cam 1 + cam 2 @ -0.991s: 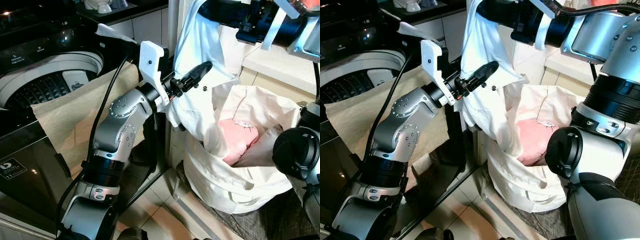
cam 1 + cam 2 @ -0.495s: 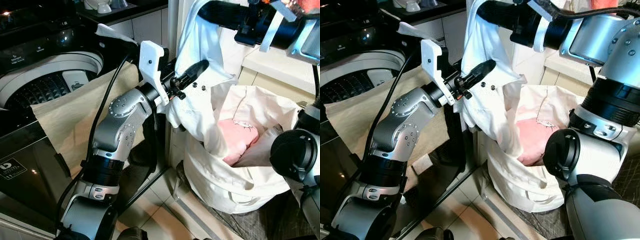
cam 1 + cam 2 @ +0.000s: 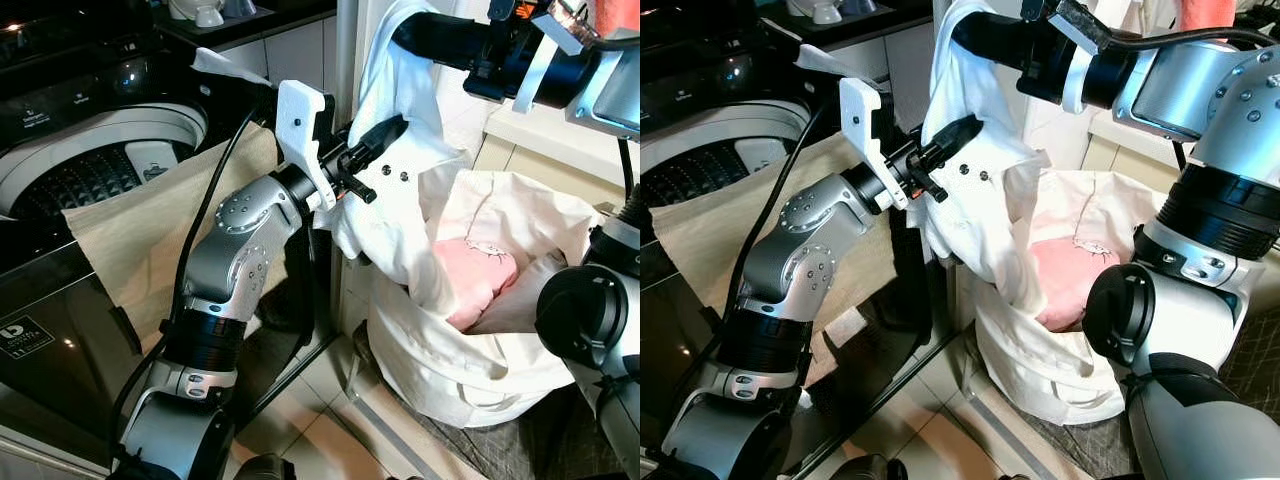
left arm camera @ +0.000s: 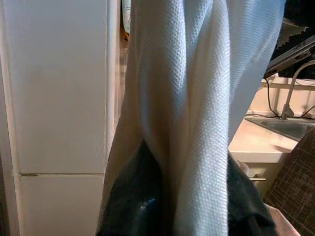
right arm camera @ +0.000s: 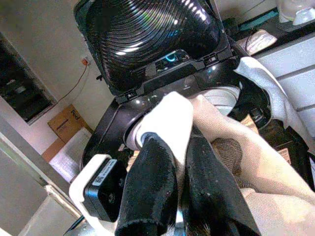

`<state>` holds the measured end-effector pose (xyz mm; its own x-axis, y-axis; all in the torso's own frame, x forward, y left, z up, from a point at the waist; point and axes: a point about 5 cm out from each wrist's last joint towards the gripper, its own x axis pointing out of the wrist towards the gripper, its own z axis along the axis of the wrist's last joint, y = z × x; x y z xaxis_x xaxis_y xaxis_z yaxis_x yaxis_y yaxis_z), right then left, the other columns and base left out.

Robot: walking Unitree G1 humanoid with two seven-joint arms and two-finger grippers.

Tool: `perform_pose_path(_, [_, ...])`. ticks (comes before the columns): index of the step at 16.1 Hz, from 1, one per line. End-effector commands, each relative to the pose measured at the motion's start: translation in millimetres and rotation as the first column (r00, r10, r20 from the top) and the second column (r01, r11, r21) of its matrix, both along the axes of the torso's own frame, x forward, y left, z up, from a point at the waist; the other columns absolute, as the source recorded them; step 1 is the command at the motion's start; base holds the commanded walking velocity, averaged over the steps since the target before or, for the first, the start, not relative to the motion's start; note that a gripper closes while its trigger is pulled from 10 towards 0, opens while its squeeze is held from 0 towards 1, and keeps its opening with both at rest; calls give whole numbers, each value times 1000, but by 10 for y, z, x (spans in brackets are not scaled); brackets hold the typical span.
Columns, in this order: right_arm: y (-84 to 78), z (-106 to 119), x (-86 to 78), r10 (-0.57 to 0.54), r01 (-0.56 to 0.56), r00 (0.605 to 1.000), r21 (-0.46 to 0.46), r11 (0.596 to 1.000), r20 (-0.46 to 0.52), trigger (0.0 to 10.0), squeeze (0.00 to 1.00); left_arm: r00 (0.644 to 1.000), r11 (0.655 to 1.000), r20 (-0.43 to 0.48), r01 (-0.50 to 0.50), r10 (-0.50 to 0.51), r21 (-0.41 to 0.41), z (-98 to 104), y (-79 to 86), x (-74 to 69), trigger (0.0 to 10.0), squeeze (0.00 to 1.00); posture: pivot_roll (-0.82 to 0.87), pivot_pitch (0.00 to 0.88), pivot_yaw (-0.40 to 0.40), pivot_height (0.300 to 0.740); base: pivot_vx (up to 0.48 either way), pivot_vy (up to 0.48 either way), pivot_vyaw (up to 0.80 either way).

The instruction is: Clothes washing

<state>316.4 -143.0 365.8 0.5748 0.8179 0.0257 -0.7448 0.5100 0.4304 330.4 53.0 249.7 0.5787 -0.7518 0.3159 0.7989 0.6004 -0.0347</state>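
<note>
Nearest the camera, the left arm rises from the bottom of the head views and bends toward the middle, where the left gripper (image 3: 375,137) has its two black fingers pinched on a fold of the white shirt (image 3: 405,215); in the left wrist view the waffle-weave cloth runs straight down between the dark fingers. Beyond and above it, the right gripper (image 3: 975,28) is clamped on the top edge of the same shirt, its fingers (image 5: 147,187) pressed together over a bunched hem, holding the garment up so that it hangs partly out of the laundry bag (image 3: 500,360). The step in hand looks to be lifting the shirt clear of the bag and carrying it to the washing machine (image 3: 100,150), which stands open on the robot's left with its lid up. To do this well, both grips should stay firm while the arms rise together until the tail leaves the bag's rim, or the cloth may drag the bag over or pull the pink garment (image 3: 475,280) out with it. The swing should then pass over the beige cloth (image 3: 150,230), which is draped across the machine's front edge and could be swept to the floor. The shirt is white, limp and textured, with small dark buttons along one edge; its lower part lies inside the bag, against the pink garment.
</note>
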Motion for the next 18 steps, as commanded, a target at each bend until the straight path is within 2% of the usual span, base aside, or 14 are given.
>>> perform_pose_path(1, [6, 29, -33, 2, -2, 1000, 4, 1000, 30, 10000, 0, 1000, 1000, 13, -5, 5, 3, 67, 18, 23, 0, 0, -44, 0, 52, 740, 0, 0, 0])
perform_pose_path(5, [9, 5, -34, -12, 12, 999, -7, 1000, 34, 10000, 0, 999, 1000, 22, -26, 26, -2, 94, 51, 41, 0, 0, -46, 0, 60, 740, 0, 0, 0])
perform_pose_path(6, [16, -1, -40, -4, 5, 999, -6, 1000, 36, 10000, 1000, 999, 1000, 23, -28, 28, 0, 102, 60, 46, 0, 0, -47, 0, 64, 740, 0, 0, 0])
perform_pose_path(9, [14, -26, -59, -3, 4, 999, -13, 1000, 42, 10000, 1000, 998, 998, 27, -61, 61, -3, 128, 101, 81, 0, 0, -51, 0, 71, 740, 0, 0, 0])
perform_pose_path(10, [-29, -51, -83, -26, 28, 998, -41, 999, 53, 10000, 1000, 995, 995, 36, -96, 97, -5, 161, 150, 121, 0, 0, -54, 0, 75, 740, 0, 0, 0])
perform_pose_path(12, [-182, -146, -114, -120, 136, 988, -179, 974, 101, 10000, 1000, 992, 993, 43, -119, 119, -4, 208, 221, 163, 0, 0, -53, 0, 79, 740, 0, 0, 0])
perform_pose_path(13, [-291, -161, -132, -167, 187, 979, -196, 963, 114, 10000, 1000, 990, 991, 47, -134, 134, 5, 223, 257, 185, 0, 0, -54, 0, 82, 740, 0, 0, 0])
perform_pose_path(14, [-333, -160, -137, -189, 210, 975, -199, 957, 120, 10000, 1000, 989, 990, 48, -141, 141, 9, 228, 271, 195, 0, 0, -54, 0, 82, 740, 0, 0, 0])
perform_pose_path(15, [-480, -101, -220, -218, 252, 960, -205, 946, 176, 10000, 0, 983, 983, 50, -178, 176, 35, 236, 348, 258, 0, 0, -58, 0, 92, 740, 0, 0, 0])
perform_pose_path(16, [-512, -78, -257, -216, 258, 955, -210, 943, 202, 10000, 0, 975, 974, 56, -217, 213, 70, 236, 394, 314, 0, 0, -59, 0, 93, 740, 0, 0, 0])
perform_pose_path(17, [-519, -69, -319, -189, 241, 954, -221, 945, 233, 10000, 0, 954, 942, 74, -298, 289, 154, 249, 494, 446, 0, 0, -57, 0, 95, 740, 0, 0, 0])
perform_pose_path(18, [-459, -131, -362, -139, 199, 961, -246, 949, 240, 10000, 0, 897, 867, 101, -443, 431, 227, 343, 680, 640, 0, 0, -53, 0, 96, 740, 0, 0, 0])
